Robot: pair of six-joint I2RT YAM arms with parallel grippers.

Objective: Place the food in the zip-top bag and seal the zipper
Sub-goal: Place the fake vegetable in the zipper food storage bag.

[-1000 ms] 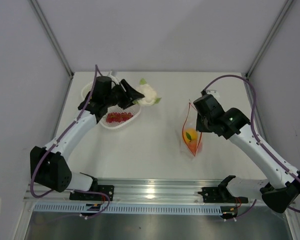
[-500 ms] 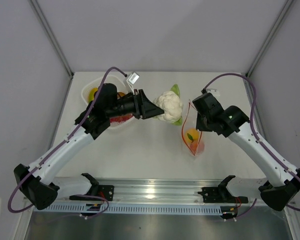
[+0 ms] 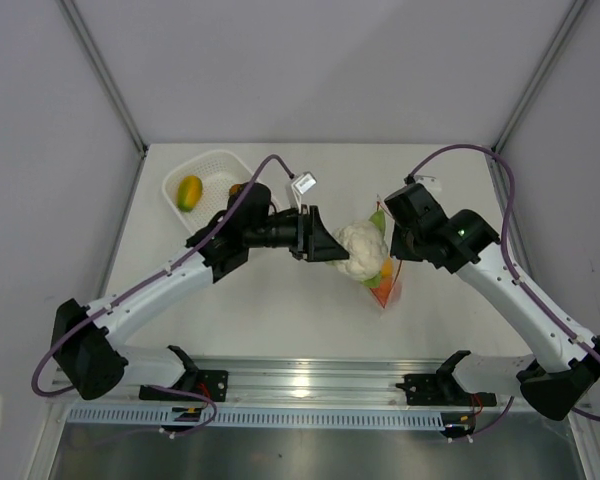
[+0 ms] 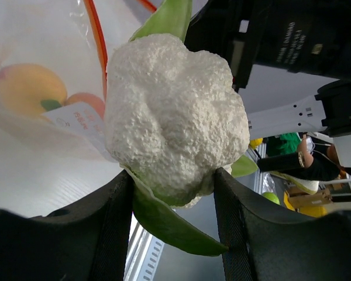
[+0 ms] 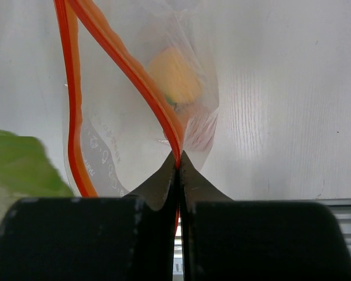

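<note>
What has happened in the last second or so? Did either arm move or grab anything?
The left gripper, already holding the cauliflower, carried it rightward from beside the white basket to the mouth of the zip-top bag. Nothing was newly grabbed or released. The right gripper stayed shut on the zipper, and the fruit already in the bag stayed put.

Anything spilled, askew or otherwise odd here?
Nothing stands out. The left gripper holds the white-and-green toy cauliflower by the clear plastic zip-top bag, whose red-orange zipper strip the right gripper pinches.
</note>
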